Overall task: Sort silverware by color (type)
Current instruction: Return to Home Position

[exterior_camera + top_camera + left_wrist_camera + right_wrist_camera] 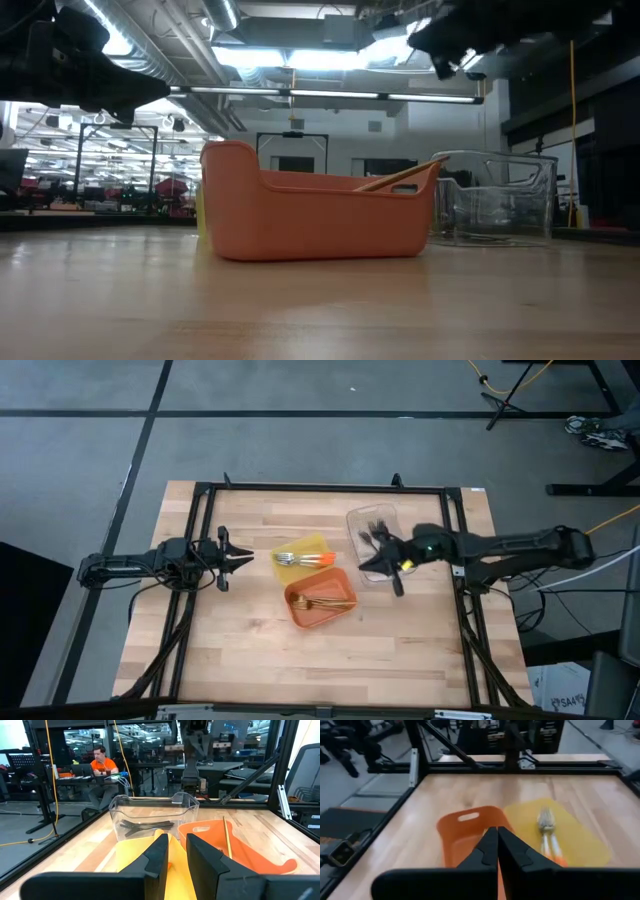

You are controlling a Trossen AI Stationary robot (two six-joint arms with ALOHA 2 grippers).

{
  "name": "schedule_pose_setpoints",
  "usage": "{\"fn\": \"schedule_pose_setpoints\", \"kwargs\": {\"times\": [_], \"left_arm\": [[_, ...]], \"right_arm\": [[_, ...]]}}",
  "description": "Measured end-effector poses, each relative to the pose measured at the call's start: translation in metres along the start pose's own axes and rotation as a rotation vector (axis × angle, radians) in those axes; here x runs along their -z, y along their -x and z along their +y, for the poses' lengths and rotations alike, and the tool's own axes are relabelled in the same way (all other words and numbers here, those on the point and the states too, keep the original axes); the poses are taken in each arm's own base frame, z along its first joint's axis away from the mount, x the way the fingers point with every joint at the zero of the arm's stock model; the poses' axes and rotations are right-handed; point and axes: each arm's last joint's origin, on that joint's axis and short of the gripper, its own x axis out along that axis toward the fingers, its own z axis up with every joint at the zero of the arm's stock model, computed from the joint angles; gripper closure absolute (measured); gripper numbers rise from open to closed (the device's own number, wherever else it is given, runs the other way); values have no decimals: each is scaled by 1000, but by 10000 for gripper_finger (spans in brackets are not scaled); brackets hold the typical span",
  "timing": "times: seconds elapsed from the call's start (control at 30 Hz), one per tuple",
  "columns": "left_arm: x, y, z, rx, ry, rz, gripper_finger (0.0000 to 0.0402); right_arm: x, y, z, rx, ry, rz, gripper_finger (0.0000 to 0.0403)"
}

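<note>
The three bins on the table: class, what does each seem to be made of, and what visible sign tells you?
Clear bin: likely hard transparent plastic, glossy; black forks show through its wall.
Orange bin: probably moulded plastic, opaque, smooth satin sheen, rounded rim with cut-out handle.
Yellow bin: apparently the same opaque plastic, uniform colour, soft sheen.

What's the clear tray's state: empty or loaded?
Loaded: black forks lie on the floor of the clear tray in the left wrist view.

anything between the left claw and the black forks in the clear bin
Yes: the yellow plastic tray sits between the left claw and the black forks inside the clear plastic bin.
</note>
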Motion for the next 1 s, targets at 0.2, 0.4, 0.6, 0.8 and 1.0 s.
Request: {"fn": "schedule_pose_setpoints", "kwargs": {"times": [0.2, 0.4, 0.6, 0.8, 1.0], "left_arm": [[0, 0, 0, 0, 0, 1, 338], [0, 0, 0, 0, 0, 0, 338], [0, 0, 0, 0, 0, 0, 338], [0, 0, 0, 0, 0, 0, 338], [0, 0, 0, 0, 0, 0, 338]], "right_arm": [[36, 19, 5, 18, -40, -41, 402], [64, 39, 10, 39, -40, -55, 402], [81, 58, 14, 75, -26, -116, 402], [103, 72, 17, 106, -18, -159, 402], [119, 84, 21, 74, 0, -240, 402]]}}
